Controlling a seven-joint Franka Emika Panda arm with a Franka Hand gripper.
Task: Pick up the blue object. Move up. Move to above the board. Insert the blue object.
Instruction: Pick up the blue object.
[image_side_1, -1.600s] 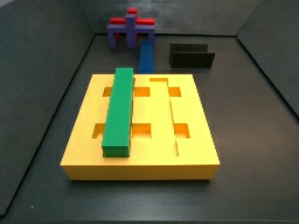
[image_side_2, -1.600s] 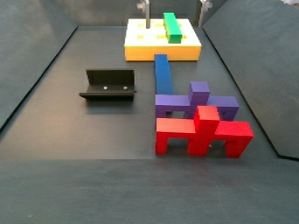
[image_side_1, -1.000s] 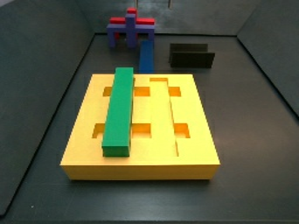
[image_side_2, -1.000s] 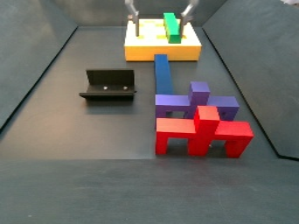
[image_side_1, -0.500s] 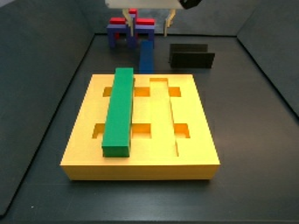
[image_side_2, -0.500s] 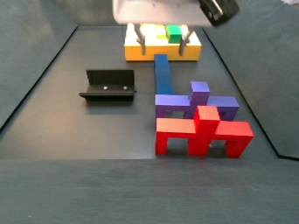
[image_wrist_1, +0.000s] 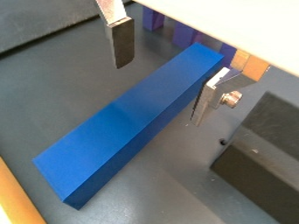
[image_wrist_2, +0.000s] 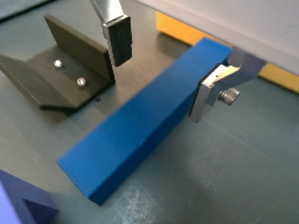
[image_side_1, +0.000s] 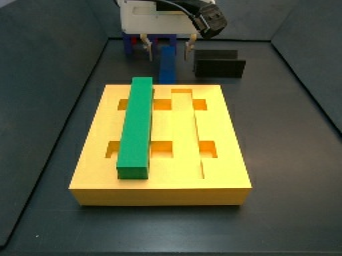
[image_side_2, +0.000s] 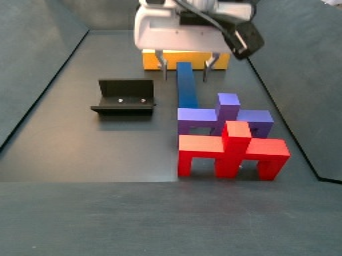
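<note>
The blue object (image_side_1: 167, 66) is a long dark-blue bar lying flat on the grey floor, between the board (image_side_1: 96, 160) and the purple-and-red block piece (image_side_2: 227, 135). It also shows in a side view (image_side_2: 186, 92) and fills both wrist views (image_wrist_1: 128, 131) (image_wrist_2: 140, 131). My gripper (image_side_1: 164, 45) (image_side_2: 183, 66) is low over the bar's middle, open, its fingers straddling the bar's width (image_wrist_1: 163, 70) (image_wrist_2: 163, 66). Both fingers are clear of the bar's sides. The board is a grooved yellow-orange slab.
A green bar (image_side_1: 135, 125) lies lengthwise in one groove of the board. The black fixture (image_side_1: 221, 63) (image_side_2: 124, 97) stands on the floor beside the blue bar and close to the gripper (image_wrist_2: 59, 61). Dark walls close in the floor.
My gripper has come down from the upper edge of the side views to a little above the blue bar, its fingers now on both sides of it. Nothing else moved.
</note>
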